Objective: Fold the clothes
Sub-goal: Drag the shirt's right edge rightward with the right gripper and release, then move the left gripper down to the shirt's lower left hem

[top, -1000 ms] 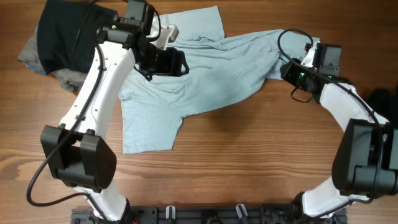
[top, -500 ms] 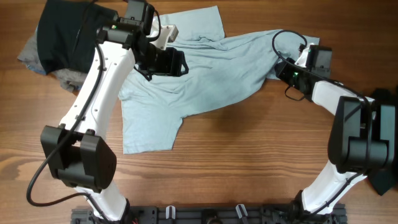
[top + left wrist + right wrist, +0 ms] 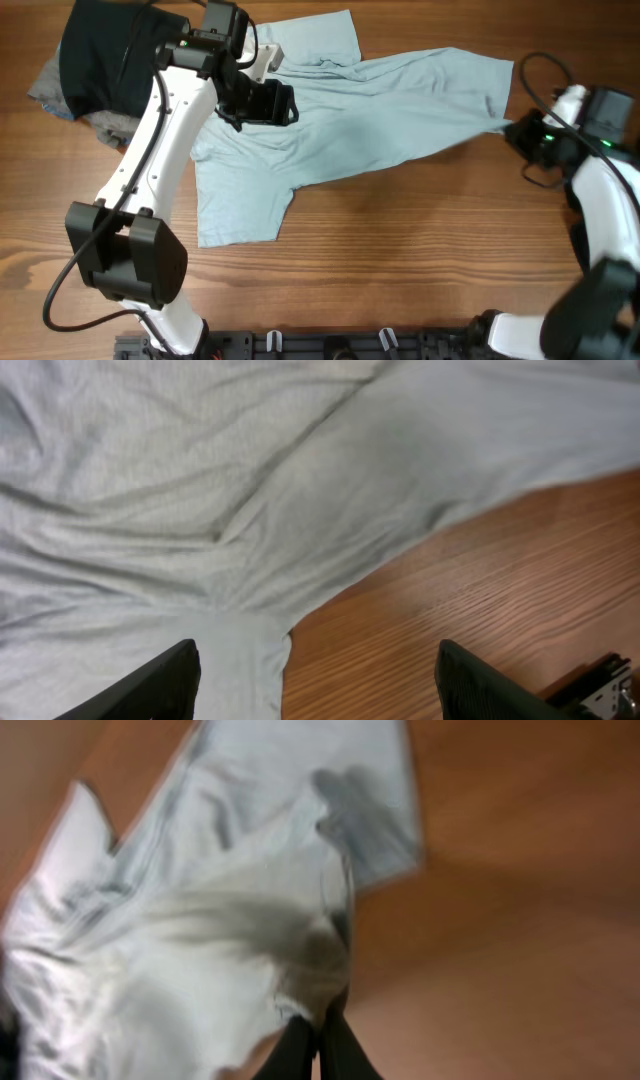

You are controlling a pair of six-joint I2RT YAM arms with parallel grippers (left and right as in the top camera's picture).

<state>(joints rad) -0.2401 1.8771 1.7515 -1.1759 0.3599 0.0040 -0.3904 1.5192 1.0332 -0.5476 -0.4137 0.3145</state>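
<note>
The pale blue T-shirt [image 3: 350, 110] lies rumpled across the back of the wooden table, one sleeve [image 3: 240, 210] pointing toward the front. My left gripper [image 3: 290, 103] hovers open over its upper left part. In the left wrist view its wide-apart fingers [image 3: 170, 680] frame the shirt [image 3: 250, 490] and bare wood, and the left gripper [image 3: 318, 660] holds nothing. My right gripper [image 3: 520, 130] is shut on the shirt's right edge, drawn out to a point. In the right wrist view, the right gripper [image 3: 320, 1030] pinches the blue cloth [image 3: 220, 920].
A black garment [image 3: 100, 50] lies on a grey one [image 3: 108, 128] at the back left corner, behind the left arm. A black rail [image 3: 330, 345] runs along the table's front edge. Bare wood [image 3: 400, 240] stretches in front of the shirt.
The right gripper has closed on the shirt's right edge and pulled it rightward, stretching the bunched cloth flat. The left gripper has hardly moved.
</note>
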